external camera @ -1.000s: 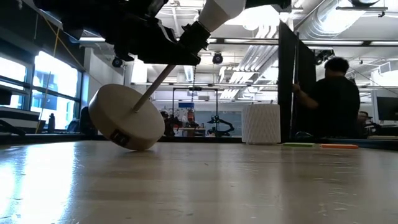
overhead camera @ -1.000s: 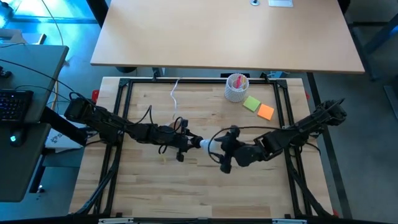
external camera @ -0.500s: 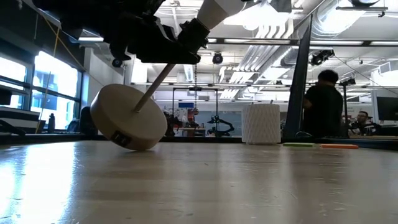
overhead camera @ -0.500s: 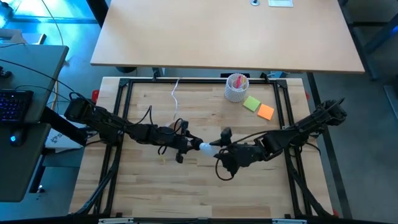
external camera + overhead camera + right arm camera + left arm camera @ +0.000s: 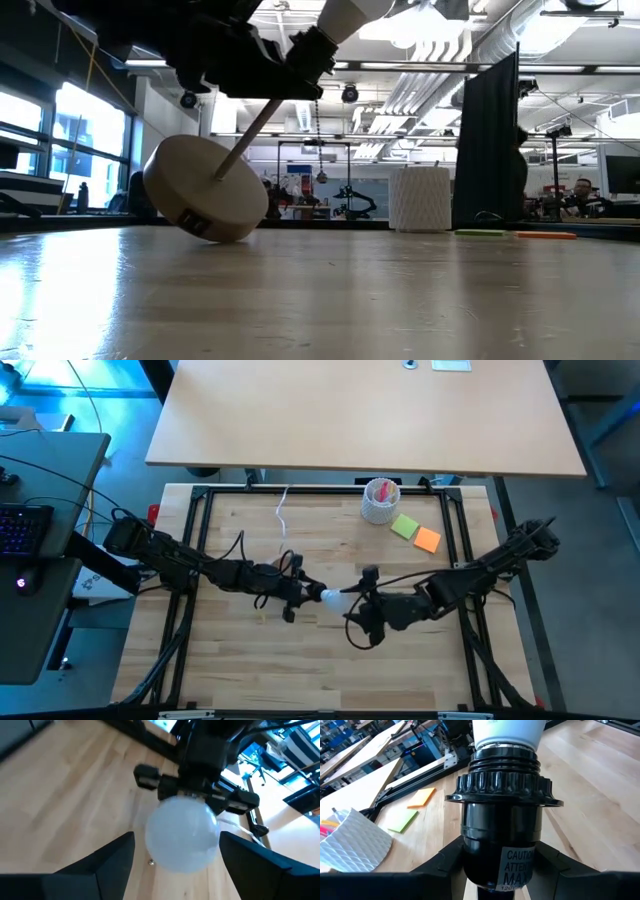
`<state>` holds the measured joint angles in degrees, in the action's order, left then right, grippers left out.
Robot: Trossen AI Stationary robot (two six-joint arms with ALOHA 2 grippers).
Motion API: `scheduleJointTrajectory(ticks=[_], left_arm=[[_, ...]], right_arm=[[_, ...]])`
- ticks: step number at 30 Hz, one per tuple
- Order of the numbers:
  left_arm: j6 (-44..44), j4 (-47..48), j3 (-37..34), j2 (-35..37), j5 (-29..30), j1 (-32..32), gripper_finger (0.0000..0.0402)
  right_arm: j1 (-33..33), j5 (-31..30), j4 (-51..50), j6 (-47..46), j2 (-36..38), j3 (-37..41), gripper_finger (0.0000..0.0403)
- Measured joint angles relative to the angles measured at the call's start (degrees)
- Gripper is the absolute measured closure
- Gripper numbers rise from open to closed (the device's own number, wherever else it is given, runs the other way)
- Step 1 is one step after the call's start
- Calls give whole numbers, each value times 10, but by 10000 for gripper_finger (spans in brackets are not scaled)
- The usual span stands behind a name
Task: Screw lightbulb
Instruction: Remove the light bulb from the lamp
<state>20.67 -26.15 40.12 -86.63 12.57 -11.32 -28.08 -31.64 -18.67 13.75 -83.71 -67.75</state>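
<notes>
A lamp stands tilted on the table. Its pale disc base (image 5: 205,187) rests on its lower edge, and a thin rod (image 5: 245,140) rises to a black socket (image 5: 497,820). The white lightbulb (image 5: 182,837) sits in the socket's mouth and shows at mid-table in the high view (image 5: 328,597). My left gripper (image 5: 295,592) is shut on the socket. My right gripper (image 5: 177,865) is open. Its fingers stand on either side of the lightbulb's globe, apart from it. My left gripper pinches the socket's smooth lower barrel (image 5: 470,860), below the ribbed collar, between its two fingers (image 5: 445,867). The fingers come from the table's left, slanting slightly down. The socket is held up off the table, and the lamp's disc base leans on the wood.
A white ribbed cup (image 5: 381,501) with pink contents stands at the far side. A green (image 5: 404,526) and an orange sticky note (image 5: 427,540) lie beside it. A thin white cord (image 5: 282,510) lies at the far middle. The near half of the table is bare wood.
My right gripper has rolled about the line it points along while staying at the lightbulb. The lamp, the lightbulb and my left gripper have kept still.
</notes>
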Motion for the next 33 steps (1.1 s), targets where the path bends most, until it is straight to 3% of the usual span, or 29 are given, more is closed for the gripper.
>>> scheduleJointTrajectory(ticks=[9, 12, 15, 19, 29, 33], left_arm=[[-2, 1, 0, 0, 2, 0, 257], [-1, 0, 0, 0, 2, 0, 257], [-1, 0, 0, 0, 2, 0, 257], [-2, 0, 0, 0, 13, 0, 257], [-1, 4, 0, 0, 19, 1, 257], [-2, 5, 0, 0, 21, 1, 257]], right_arm=[[-26, -43, -2, -181, 50, 0, 114], [-26, -74, -4, -298, 48, 0, 114], [-15, -57, -3, -432, 40, 0, 114], [-5, -70, -3, -519, 23, 0, 114], [19, -67, 1, -520, -21, 0, 117], [27, -61, 2, -497, -21, 0, 143]])
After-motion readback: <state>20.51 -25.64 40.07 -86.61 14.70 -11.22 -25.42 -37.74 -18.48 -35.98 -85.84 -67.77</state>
